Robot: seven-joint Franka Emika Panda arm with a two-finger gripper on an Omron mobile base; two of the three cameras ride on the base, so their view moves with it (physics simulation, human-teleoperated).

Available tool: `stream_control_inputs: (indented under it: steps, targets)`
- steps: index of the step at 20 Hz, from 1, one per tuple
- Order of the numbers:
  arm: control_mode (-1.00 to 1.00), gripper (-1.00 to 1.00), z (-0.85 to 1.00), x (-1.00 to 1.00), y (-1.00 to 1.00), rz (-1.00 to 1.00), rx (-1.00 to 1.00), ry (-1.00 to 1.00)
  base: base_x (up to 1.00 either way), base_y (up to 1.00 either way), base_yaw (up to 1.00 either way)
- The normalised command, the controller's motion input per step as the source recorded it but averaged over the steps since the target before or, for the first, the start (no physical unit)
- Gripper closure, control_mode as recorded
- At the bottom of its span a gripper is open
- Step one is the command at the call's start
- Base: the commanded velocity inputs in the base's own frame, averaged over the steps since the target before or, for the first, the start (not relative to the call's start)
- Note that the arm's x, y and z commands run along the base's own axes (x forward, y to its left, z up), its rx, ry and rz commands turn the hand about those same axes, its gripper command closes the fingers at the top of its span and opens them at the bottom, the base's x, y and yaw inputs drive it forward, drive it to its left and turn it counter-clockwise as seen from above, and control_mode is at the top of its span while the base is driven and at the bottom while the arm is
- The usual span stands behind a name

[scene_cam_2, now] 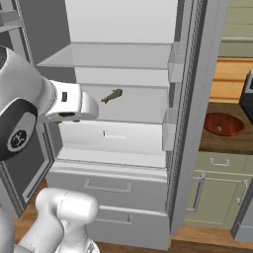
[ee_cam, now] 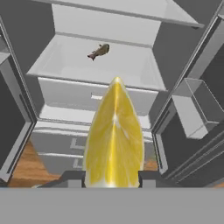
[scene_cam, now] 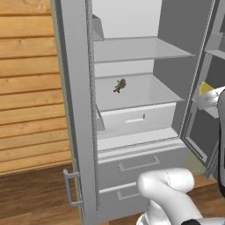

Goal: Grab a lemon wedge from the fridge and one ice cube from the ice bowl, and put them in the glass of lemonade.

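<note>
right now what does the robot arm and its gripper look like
The arm is built of glossy white rounded segments with dark grey joint caps; one round cap carries small pale markings. The white wrist link bears a small black square. The gripper has two small dark grey blocky finger tips. No loose cables show.

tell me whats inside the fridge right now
With both doors open, the fridge holds one small brownish fish lying on the middle shelf. The lemon wedge is already out, clamped in the gripper. The closed drawers hide whatever they contain.
</note>
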Motion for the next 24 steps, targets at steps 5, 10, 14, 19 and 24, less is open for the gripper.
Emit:
stream_control_inputs:
  steps: [5, 10, 14, 19, 24]
  targets:
    - [-1.00, 1.00, -0.11, -0.55, 0.32, -0.26, 0.06, 0.01, 0.00, 0.00, 0.00]
    - [-1.00, 1.00, -0.41, 0.10, 0.20, -0.06, 0.03, 0.15, 0.00, 0.00, 0.00]
    - [-1.00, 1.00, -0.07, 0.01, 0.00, 0.00, 0.01, 0.06, 0.00, 0.00, 0.00]
    - [-1.00, 1.00, -0.12, 0.13, 0.00, -0.01, -0.01, 0.02, 0.00, 0.00, 0.00]
    - [-1.00, 1.00, -0.11, 0.18, 0.00, -0.01, -0.02, 0.00, 0.00, 0.00, 0.00]
